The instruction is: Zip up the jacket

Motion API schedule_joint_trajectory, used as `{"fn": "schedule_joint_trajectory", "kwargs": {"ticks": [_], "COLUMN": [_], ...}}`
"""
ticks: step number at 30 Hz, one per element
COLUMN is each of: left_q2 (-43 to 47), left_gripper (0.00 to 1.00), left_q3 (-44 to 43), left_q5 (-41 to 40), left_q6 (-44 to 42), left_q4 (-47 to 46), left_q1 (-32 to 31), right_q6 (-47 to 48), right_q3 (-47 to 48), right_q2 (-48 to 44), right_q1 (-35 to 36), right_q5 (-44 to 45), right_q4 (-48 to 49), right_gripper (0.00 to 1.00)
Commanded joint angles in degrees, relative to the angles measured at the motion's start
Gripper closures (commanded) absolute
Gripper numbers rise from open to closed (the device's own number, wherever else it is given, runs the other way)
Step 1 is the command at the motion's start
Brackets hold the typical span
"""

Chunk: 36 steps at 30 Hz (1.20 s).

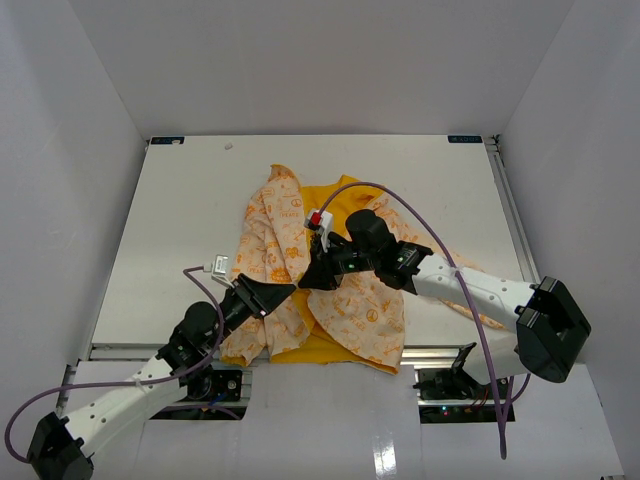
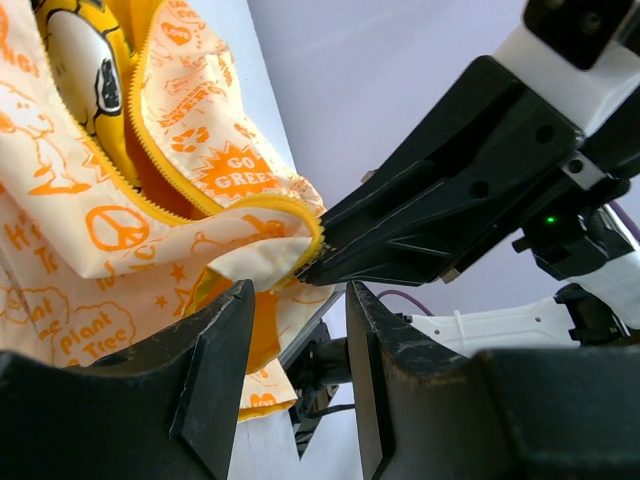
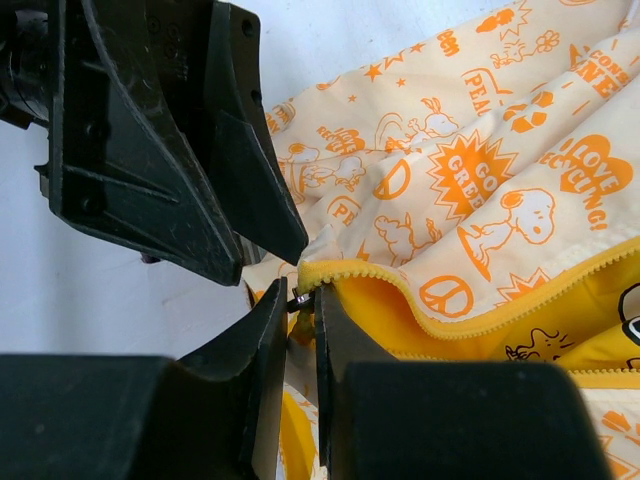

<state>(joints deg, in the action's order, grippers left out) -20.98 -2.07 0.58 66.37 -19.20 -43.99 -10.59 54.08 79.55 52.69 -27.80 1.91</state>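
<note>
The jacket [image 1: 365,310] lies open on the table, cream with orange print and yellow lining [image 1: 330,200]. My right gripper [image 1: 306,280] is at the jacket's lower middle. In the right wrist view it [image 3: 302,296] is shut on the small metal zipper piece at the end of the yellow zipper edge [image 3: 450,320], lifting that corner. My left gripper [image 1: 288,289] is just left of it, open and empty. In the left wrist view its jaws [image 2: 298,292] stand apart just below the lifted corner of the jacket [image 2: 90,230], which the right gripper [image 2: 312,268] pinches.
A small white item [image 1: 217,264] lies on the table left of the jacket. A purple cable [image 1: 420,215] arcs over the right arm. White walls enclose the table on three sides. The table's near edge [image 1: 150,350] runs just above the jacket hem.
</note>
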Motion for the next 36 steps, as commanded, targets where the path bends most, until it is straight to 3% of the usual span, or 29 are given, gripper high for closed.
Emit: {"fn": "schedule_joint_trajectory", "kwargs": {"ticks": [1,8,15,19,25,30,36], "left_q2": [-2.4,-3.4,-4.7,-8.0,-9.7,-6.9,-2.4], "left_gripper": [0.47,0.45,0.47,0.61,0.73,1.0,1.0], "left_q3": [3.7,5.1,8.5,8.2,9.7,11.1,11.1], "left_q5": [-0.7,-2.7,-5.7,-4.4,-3.1,-4.2,-4.5], "left_q6": [1.6,4.1,5.5,4.8,5.1,5.5,5.4], "left_q4": [0.2,-1.8,-12.1,-14.9,-18.0,-17.5,-12.9], "left_q1": [0.1,0.1,0.1,0.1,0.1,0.1,0.1], "right_q6": [-1.1,-2.5,-3.1,-3.7,-4.3,-3.9,-0.2], "right_q3": [1.0,0.0,-1.2,-1.8,-2.6,-2.5,-0.3], "right_q2": [-2.0,-2.8,-2.0,-2.0,-2.4,-2.3,-1.1], "right_q1": [0.2,0.2,0.3,0.3,0.2,0.2,-1.0], "right_q5": [1.8,1.1,-1.1,-1.5,-1.5,-1.7,-6.3], "right_q4": [3.5,5.6,6.8,7.7,9.3,8.7,4.4], "right_gripper": [0.92,0.92,0.92,0.92,0.92,0.91,0.73]}}
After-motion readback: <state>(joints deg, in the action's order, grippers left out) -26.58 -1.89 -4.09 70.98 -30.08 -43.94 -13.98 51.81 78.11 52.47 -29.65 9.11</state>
